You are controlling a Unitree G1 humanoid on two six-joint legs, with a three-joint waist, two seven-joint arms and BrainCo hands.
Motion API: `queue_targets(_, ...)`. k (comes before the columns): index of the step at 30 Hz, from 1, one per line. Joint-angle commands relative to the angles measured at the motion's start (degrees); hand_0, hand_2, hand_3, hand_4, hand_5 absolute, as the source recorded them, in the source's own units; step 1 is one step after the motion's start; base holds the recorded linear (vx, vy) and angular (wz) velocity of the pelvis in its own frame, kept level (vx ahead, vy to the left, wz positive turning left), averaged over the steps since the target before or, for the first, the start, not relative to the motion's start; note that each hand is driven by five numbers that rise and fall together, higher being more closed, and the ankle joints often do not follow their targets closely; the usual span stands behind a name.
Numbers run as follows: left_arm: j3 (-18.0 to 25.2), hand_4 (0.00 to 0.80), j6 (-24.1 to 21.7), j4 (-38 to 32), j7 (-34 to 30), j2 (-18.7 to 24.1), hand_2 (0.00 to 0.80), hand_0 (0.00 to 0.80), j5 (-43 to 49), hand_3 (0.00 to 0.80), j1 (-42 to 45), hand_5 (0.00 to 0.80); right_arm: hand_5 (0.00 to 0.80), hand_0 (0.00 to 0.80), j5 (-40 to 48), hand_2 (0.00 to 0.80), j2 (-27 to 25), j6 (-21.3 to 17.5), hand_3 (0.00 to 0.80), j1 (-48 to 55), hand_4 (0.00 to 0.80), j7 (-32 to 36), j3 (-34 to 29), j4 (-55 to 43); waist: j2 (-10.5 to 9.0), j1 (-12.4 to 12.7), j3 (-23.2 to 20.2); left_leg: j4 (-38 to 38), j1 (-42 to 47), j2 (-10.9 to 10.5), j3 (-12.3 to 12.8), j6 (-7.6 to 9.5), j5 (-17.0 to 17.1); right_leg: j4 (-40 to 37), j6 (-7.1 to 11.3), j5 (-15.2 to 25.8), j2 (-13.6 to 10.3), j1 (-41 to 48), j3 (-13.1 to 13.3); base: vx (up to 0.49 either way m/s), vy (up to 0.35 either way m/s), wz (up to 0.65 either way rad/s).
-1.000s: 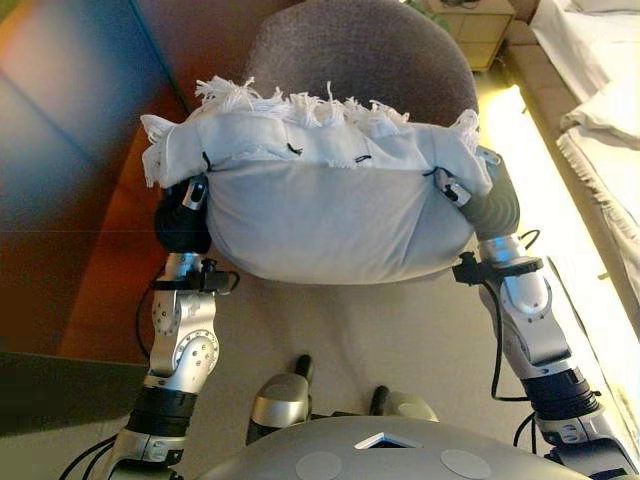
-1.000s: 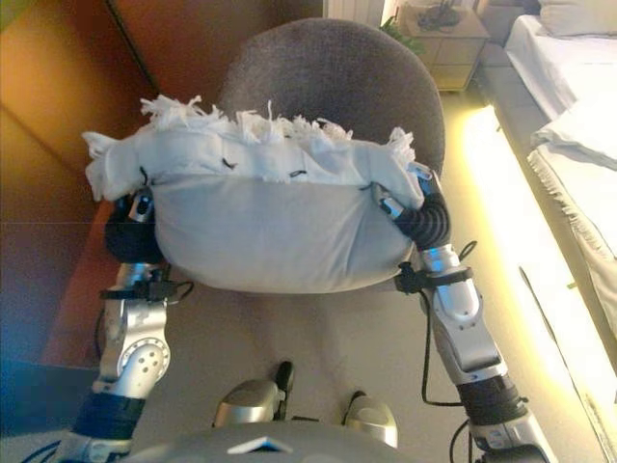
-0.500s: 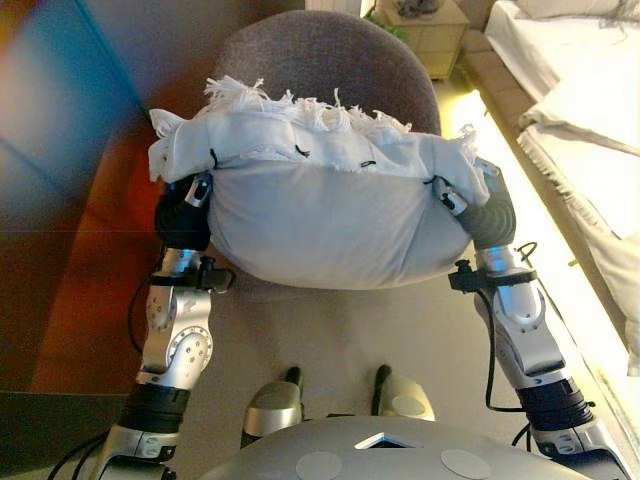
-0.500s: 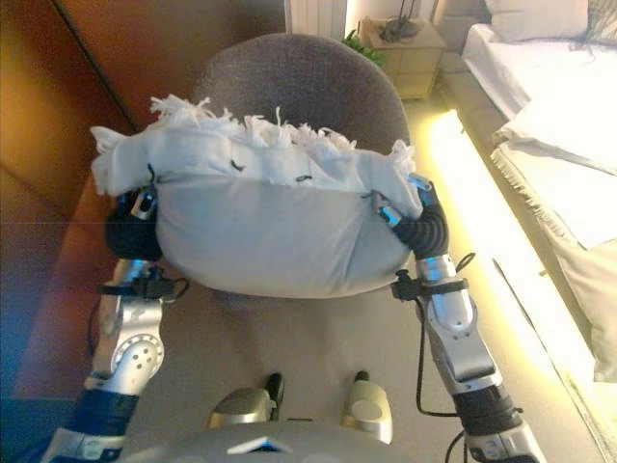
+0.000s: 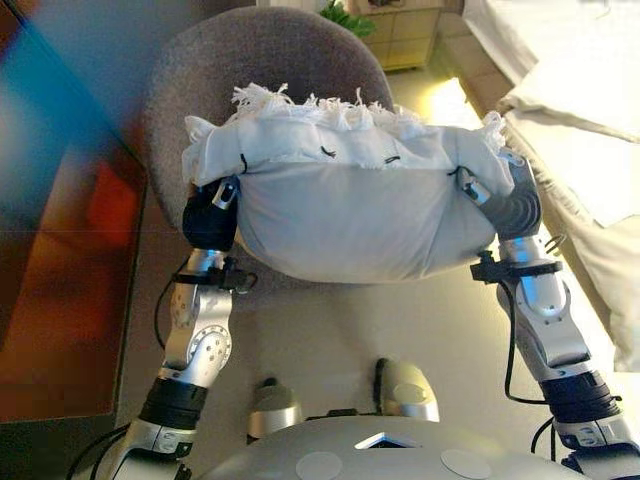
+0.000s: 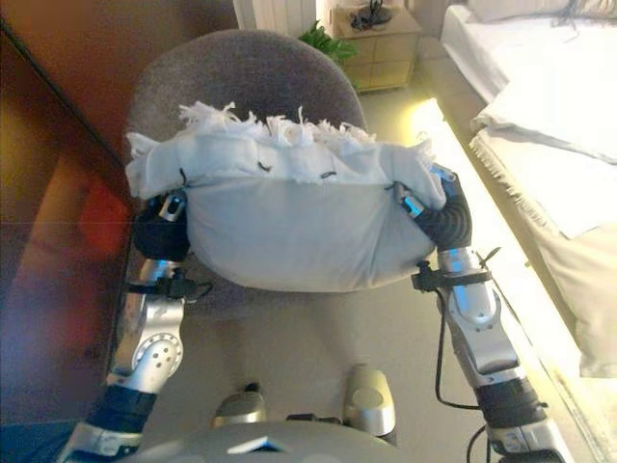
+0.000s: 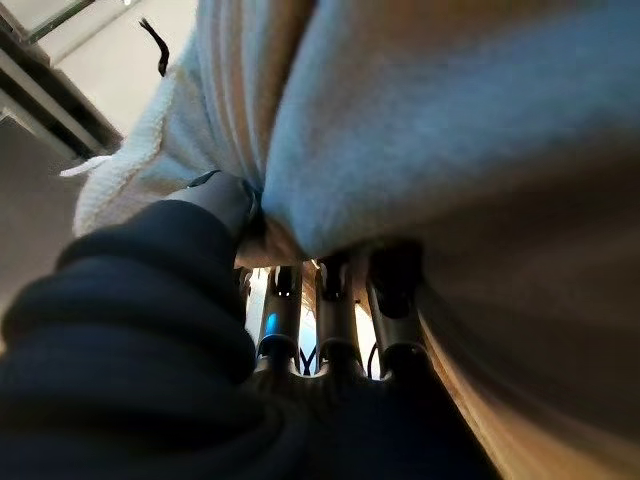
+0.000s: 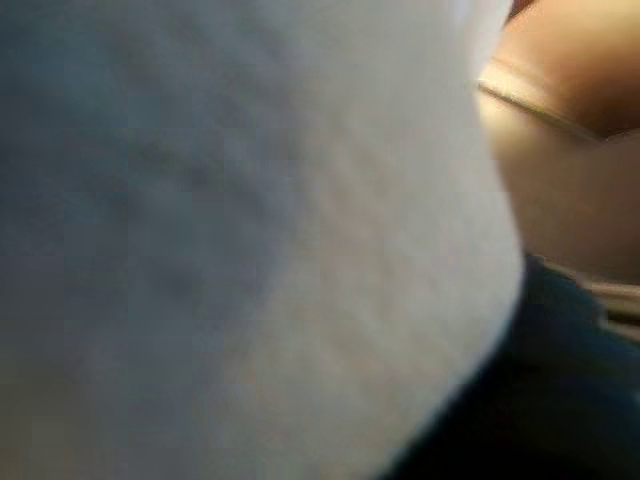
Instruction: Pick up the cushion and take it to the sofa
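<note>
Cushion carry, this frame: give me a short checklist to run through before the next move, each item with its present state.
1. Cushion held up between both hands: ok.
2. Left hand against the cushion's end: ok; fingers visible against the fabric in its wrist view, gripping it.
3. Right hand against the other end: ok; fingers hidden, grip cannot tell.
4. Grey chair directly ahead, beyond the cushion: not ok.
5. Sofa in sight: cannot tell.

Count: 1 cushion (image 5: 350, 215), 1 chair (image 5: 250, 60), 2 hands on it – left (image 5: 212, 215), right (image 5: 510, 200). Background: 1 cabinet (image 6: 371, 43), 1 plant (image 6: 323, 40), 1 bed (image 6: 540, 106).
</note>
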Motion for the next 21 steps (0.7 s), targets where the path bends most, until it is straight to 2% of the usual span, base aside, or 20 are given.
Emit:
queue_targets(1, -0.5, 0.800, -5.0, -9.6, -4.1, 0.5, 0.800, 0.800, -0.6, 0.800, -0.7, 0.800, 0.800, 0.800, -0.6, 0.800, 2.1, -6.8, 0.800, -3.3, 0.800, 1.3, 2.3, -6.8, -2.34, 2.1, -3.1, 18.1, -2.2, -1.5, 2.2, 2.79, -1.1, -16.5, 1.67, 13.6, -3.1, 4.7, -0.3, 0.111, -0.165, 0.06)
queue_targets(2, -1.5, 0.800, -5.7, -9.1, -3.9, 0.1, 0.800, 0.800, -0.1, 0.800, -1.0, 0.800, 0.800, 0.800, -1.3, 0.800, 2.0, -7.8, 0.800, -4.2, 0.800, 0.2, 3.3, -5.8, -1.93, 3.1, -2.1, 15.3, -3.9, -4.6, 4.0, 3.42, -1.4, -16.9, 1.55, 12.8, -2.4, 6.2, -1.3, 0.135, -0.128, 0.17)
queue_targets(4, -2.3, 0.800, -6.2, -8.8, -3.3, 0.2, 0.800, 0.800, 0.8, 0.800, -1.3, 0.800, 0.800, 0.800, -0.6, 0.800, 1.9, -8.3, 0.800, -5.0, 0.800, 0.0, 3.6, -5.2, -0.75, 3.5, -0.9, 9.5, -3.1, -3.7, 7.7, 2.64, 0.8, -17.5, 1.16, 11.6, -0.8, 8.2, -2.7, 0.150, -0.070, 0.39)
queue_targets(5, -2.8, 0.800, -6.3, -8.6, -3.3, 0.2, 0.800, 0.800, 0.8, 0.800, -2.1, 0.800, 0.800, 0.800, -1.2, 0.800, 1.9, -8.0, 0.800, -5.5, 0.800, -1.0, 3.7, -5.1, -0.04, 3.8, -0.5, 5.2, -3.8, -3.0, 8.9, 1.83, 2.9, -18.4, 1.05, 11.2, -0.1, 9.4, -3.2, 0.115, 0.033, 0.47)
queue_targets(9, -4.4, 0.800, -7.0, -7.6, -0.8, -0.6, 0.800, 0.800, 1.8, 0.800, -4.6, 0.800, 0.800, 0.800, -1.9, 0.800, 1.9, -6.8, 0.800, -6.7, 0.800, -2.4, 4.7, -4.6, 2.29, 5.5, 0.4, -7.4, -6.4, -2.8, 9.0, -0.24, 10.2, -21.3, 1.11, 9.6, 1.3, 13.7, -4.1, 0.159, 0.097, 0.53)
queue_targets(12, -4.2, 0.800, -7.2, -6.8, -0.9, -1.3, 0.800, 0.800, 1.6, 0.800, -4.5, 0.800, 0.800, 0.800, -2.9, 0.800, 2.0, -6.7, 0.800, -5.9, 0.800, -1.8, 5.0, -5.1, 3.58, 6.4, 0.2, -14.6, -7.1, -0.5, 9.3, -1.69, 14.7, -22.1, 1.03, 8.0, 1.8, 16.5, -4.2, 0.222, 0.121, 0.49)
queue_targets(13, -3.9, 0.800, -7.2, -6.5, -1.4, -1.4, 0.800, 0.800, 1.4, 0.800, -4.2, 0.800, 0.800, 0.800, -2.8, 0.800, 1.9, -6.9, 0.800, -5.6, 0.800, -1.7, 5.0, -5.0, 3.70, 6.5, 0.1, -15.4, -7.0, 0.3, 9.5, -1.98, 15.3, -22.2, 0.99, 7.5, 1.7, 17.1, -4.3, 0.196, 0.114, 0.16)
queue_targets(16, -3.1, 0.800, -6.8, -5.6, -2.2, -1.8, 0.800, 0.800, 1.2, 0.800, -3.8, 0.800, 0.800, 0.800, -2.4, 0.800, 1.9, -7.1, 0.800, -5.1, 0.800, -0.8, 4.6, -4.5, 3.59, 6.5, -0.8, -15.3, -6.0, 2.3, 10.2, -2.49, 14.7, -22.4, 1.14, 6.6, 0.6, 18.7, -5.0, 0.165, 0.120, 0.02)
queue_targets(18, -2.5, 0.800, -6.0, -5.5, -1.4, -1.8, 0.800, 0.800, 1.6, 0.800, -3.7, 0.800, 0.800, 0.800, -1.6, 0.800, 1.4, -6.1, 0.800, -5.8, 0.800, -1.1, 4.4, -4.4, 3.05, 6.7, -1.3, -11.6, -5.8, 2.0, 8.7, -2.51, 12.0, -22.3, 1.42, 6.5, -0.7, 18.8, -5.0, 0.130, 0.116, -0.09)
queue_targets(19, -2.4, 0.800, -5.4, -5.5, -0.4, -1.8, 0.800, 0.800, 2.4, 0.800, -4.0, 0.800, 0.800, 0.800, -0.9, 0.800, 1.1, -5.7, 0.800, -7.0, 0.800, -1.5, 4.7, -4.0, 2.58, 6.8, -1.4, -10.0, -5.7, 1.6, 8.4, -2.08, 9.0, -21.7, 1.67, 6.5, -1.6, 18.6, -4.7, 0.113, 0.142, -0.20)
queue_targets(20, -2.7, 0.800, -4.8, -5.2, 1.1, -1.6, 0.800, 0.800, 3.8, 0.800, -4.7, 0.800, 0.800, 0.800, -0.5, 0.800, 1.2, -5.7, 0.800, -8.6, 0.800, -2.2, 5.1, -2.9, 2.37, 6.8, -1.5, -9.6, -5.3, 1.6, 8.9, -1.66, 6.9, -20.6, 1.96, 6.4, -2.4, 18.2, -4.7, 0.133, 0.188, -0.22)
queue_targets(21, -2.9, 0.800, -4.1, -4.7, 1.8, -1.5, 0.800, 0.800, 5.1, 0.800, -5.4, 0.800, 0.800, 0.800, -0.7, 0.800, 1.5, -5.8, 0.800, -9.5, 0.800, -3.5, 5.2, -2.0, 2.44, 6.8, -1.6, -9.6, -5.1, 1.8, 9.2, -1.65, 6.8, -19.8, 2.11, 6.3, -2.8, 18.1, -4.9, 0.170, 0.176, -0.18)
